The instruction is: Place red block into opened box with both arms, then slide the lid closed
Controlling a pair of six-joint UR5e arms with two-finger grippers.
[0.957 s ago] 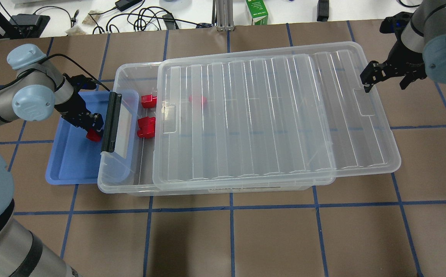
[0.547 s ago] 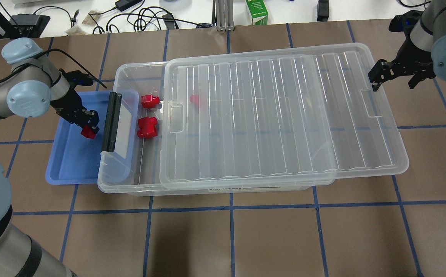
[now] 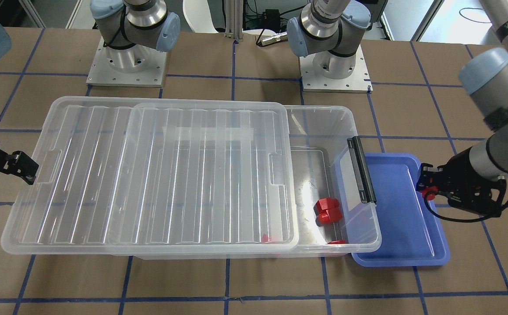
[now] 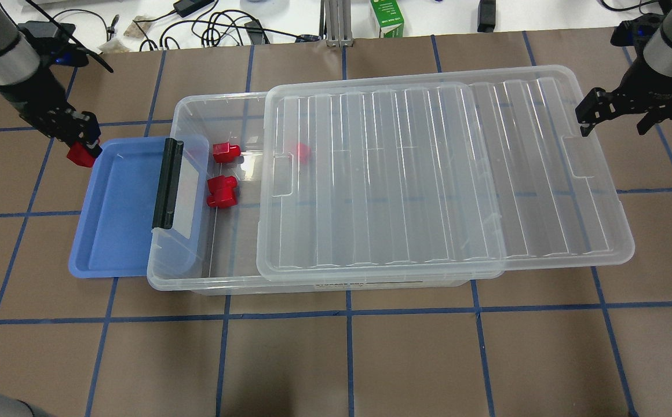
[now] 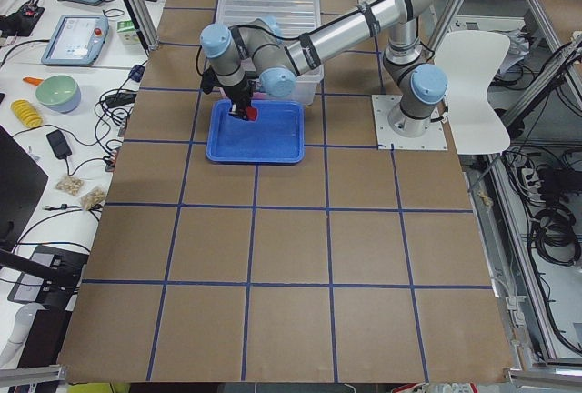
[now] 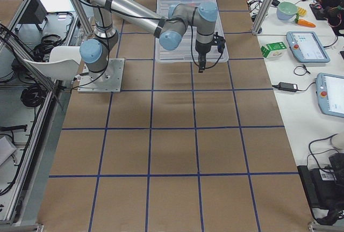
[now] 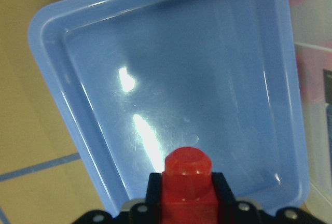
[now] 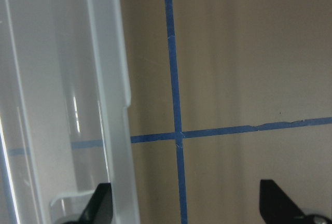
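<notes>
My left gripper [image 4: 78, 142] is shut on the red block [image 4: 81, 155], held over the far left corner of the blue tray [image 4: 121, 231]. In the left wrist view the red block [image 7: 188, 182] sits between the fingers, stub forward. The clear box [image 4: 197, 101] is open at its left end, next to the black clip bar [image 4: 165, 182]. The ribbed lid [image 4: 428, 174] lies slid to the right and overhangs the box's right end. My right gripper [image 4: 614, 119] is open at the lid's right end, with the lid [image 8: 111, 105] rim at one fingertip.
Two chunkier red blocks [image 4: 225, 152] [image 4: 221, 191] lie in the box's open end. Another red piece [image 4: 300, 152] shows under the lid. A green carton [image 4: 387, 17] and cables [image 4: 226, 26] lie beyond the table's far edge.
My left gripper carried the red block up and away from the tray's right side to its far left corner. The lid and my right gripper shifted to the right.
</notes>
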